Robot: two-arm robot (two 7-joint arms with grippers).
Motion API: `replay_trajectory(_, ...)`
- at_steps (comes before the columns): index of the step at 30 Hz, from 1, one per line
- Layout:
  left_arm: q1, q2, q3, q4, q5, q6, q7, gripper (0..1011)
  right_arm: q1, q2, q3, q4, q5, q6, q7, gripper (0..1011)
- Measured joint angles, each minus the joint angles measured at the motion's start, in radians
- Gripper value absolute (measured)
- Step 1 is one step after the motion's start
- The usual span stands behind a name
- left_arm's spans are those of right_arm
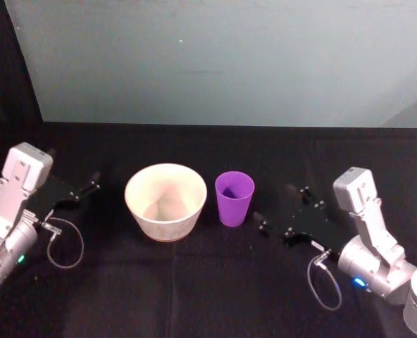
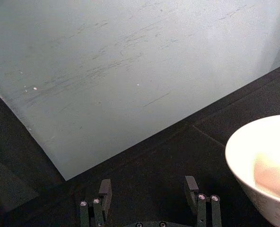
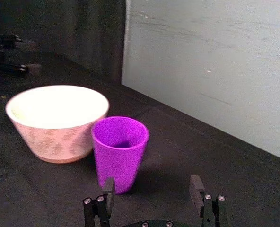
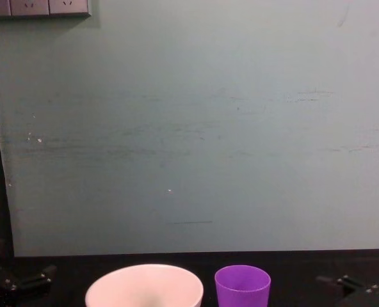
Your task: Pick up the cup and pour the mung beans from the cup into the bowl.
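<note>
Right gripper (image 1: 275,204), nearest of all, sits low over the black table (image 1: 194,289) at the robot's right. Its two dark fingers are spread wide and hold nothing. It points toward the cup (image 1: 234,197) and stands near it without touching. In the right wrist view the cup is just ahead of the fingers, a little off the line that runs between them.

The cup is small, purple and upright, close to the middle of the table. Its inside is dark at the bottom, and I cannot tell whether beans are in it. Just beside it, on the robot's left with a thin gap between them, stands the bowl (image 1: 166,225). It is white, wide and upright, and looks empty.

Beyond the bowl, at the table's left side, the left gripper (image 1: 94,179) rests idle. Its fingers are also apart and empty. A pale blue-green wall (image 1: 229,56) closes the scene behind.

By my reading, the task is at its start: the reach for the cup, with no grasp made yet. The next move calls for the right gripper to go forward until its fingers stand either side of the cup. It should then close gently on the smooth, tapered wall, lift, and carry the cup over the bowl's rim before tipping it.
</note>
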Motion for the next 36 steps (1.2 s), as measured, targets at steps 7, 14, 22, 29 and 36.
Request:
replay_trajectory(7, 0.0, 0.0, 0.0, 0.0, 0.0, 0.0, 0.0, 1011, 0.012, -0.038, -0.003, 0.032, 0.019, -0.005, 0.064, 1004)
replay_trajectory(14, 0.0, 0.0, 0.0, 0.0, 0.0, 0.0, 0.0, 1011, 0.032, -0.077, 0.001, 0.072, 0.04, -0.017, 0.117, 1004)
replay_trajectory(22, 0.0, 0.0, 0.0, 0.0, 0.0, 0.0, 0.0, 1011, 0.088, -0.141, 0.002, 0.159, 0.042, -0.018, 0.16, 1004)
replay_trajectory(29, 0.0, 0.0, 0.0, 0.0, 0.0, 0.0, 0.0, 1011, 0.132, -0.188, 0.001, 0.236, 0.029, -0.015, 0.183, 1004)
replay_trajectory(36, 0.0, 0.0, 0.0, 0.0, 0.0, 0.0, 0.0, 1011, 0.156, -0.217, 0.004, 0.283, 0.01, -0.015, 0.195, 1004)
